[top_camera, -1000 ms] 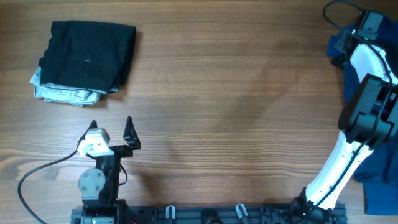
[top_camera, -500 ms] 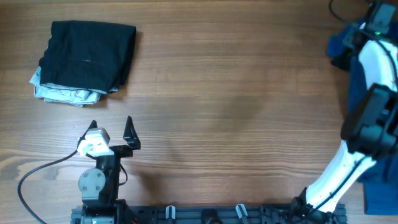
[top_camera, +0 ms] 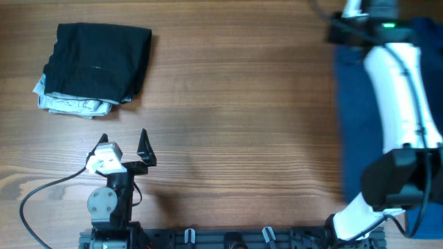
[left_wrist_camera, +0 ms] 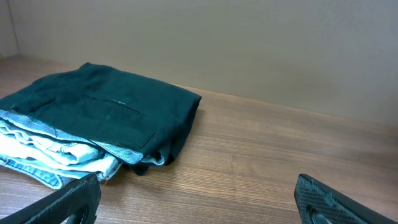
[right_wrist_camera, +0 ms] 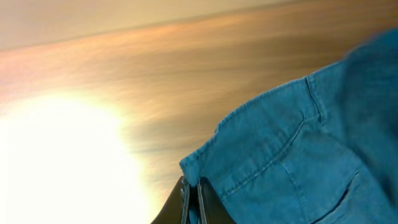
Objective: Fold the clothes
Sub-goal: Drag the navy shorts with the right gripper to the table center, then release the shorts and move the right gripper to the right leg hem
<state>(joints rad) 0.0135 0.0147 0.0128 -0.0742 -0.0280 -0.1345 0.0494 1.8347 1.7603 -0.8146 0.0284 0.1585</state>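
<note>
At far right of the wooden worktop (top_camera: 242, 104), right hand (right_wrist_camera: 191, 191) is clamped shut on a seamed edge of a blue denim-like garment (top_camera: 349, 104), pinching only a thin fold of it. The cloth trails from the grip down the right side under the white arm (top_camera: 394, 90), likely so it can be dragged onto bare wood and spread flat for folding. Left hand (top_camera: 123, 136) sits near the front edge, jaws wide apart, holding nothing, parked out of the way. Far left corner: black folded garment (top_camera: 100, 59) stacked on a pale patterned folded garment (top_camera: 69, 104). Looks like the done pile, well apart from the working area. Blue one not yet folded.
</note>
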